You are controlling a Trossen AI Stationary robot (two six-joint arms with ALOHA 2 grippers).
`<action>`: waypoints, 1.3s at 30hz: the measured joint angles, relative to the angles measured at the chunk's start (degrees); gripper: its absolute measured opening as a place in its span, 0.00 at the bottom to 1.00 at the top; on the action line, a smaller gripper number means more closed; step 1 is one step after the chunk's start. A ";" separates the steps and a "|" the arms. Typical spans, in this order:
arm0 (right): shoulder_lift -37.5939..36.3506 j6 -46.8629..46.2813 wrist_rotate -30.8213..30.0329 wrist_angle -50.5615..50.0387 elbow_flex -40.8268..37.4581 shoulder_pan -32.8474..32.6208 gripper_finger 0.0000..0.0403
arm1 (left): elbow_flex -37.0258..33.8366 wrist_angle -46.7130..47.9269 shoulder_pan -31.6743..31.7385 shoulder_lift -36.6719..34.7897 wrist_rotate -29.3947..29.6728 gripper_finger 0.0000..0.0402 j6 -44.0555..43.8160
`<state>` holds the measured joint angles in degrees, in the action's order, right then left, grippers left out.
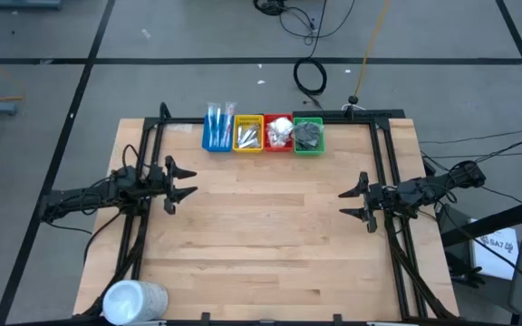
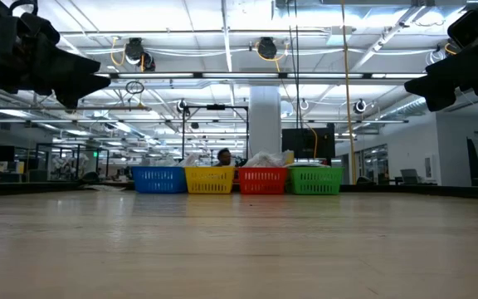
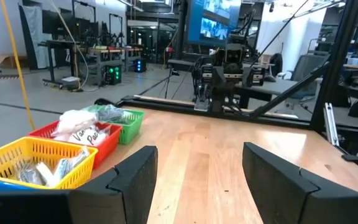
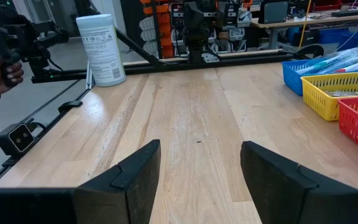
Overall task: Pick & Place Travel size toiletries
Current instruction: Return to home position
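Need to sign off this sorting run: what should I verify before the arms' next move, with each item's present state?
1. Left pincer open, empty, at the table's left side: ok.
2. Right pincer open, empty, at the right side: ok.
3. Toiletries inside bins, none loose on the table: ok.
4. Blue bin, yellow bin, red bin, green bin in one row at the far edge: ok.
5. White cylinder upright at the near left corner, apart from both arms: ok.
6. Full count per bin: cannot tell.
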<state>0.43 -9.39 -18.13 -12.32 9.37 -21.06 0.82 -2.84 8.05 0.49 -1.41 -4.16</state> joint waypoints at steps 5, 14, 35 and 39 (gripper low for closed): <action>0.01 -0.38 0.13 0.03 0.00 0.01 0.52 | 0.00 0.53 0.00 -0.02 0.00 0.58 0.15; 0.02 0.00 7.11 4.78 -1.32 0.00 0.52 | 0.00 1.32 0.00 0.00 0.02 0.58 1.57; 0.00 5.60 7.78 16.60 -7.23 9.21 0.52 | 0.00 1.37 -0.02 -0.01 0.04 0.58 0.48; 0.00 5.57 9.25 15.06 -7.28 13.78 0.52 | 0.00 1.37 -0.02 -0.02 0.04 0.58 0.48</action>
<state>0.43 -3.81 -8.88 2.74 2.09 -7.28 0.82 -1.47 8.03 0.48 -1.37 -3.68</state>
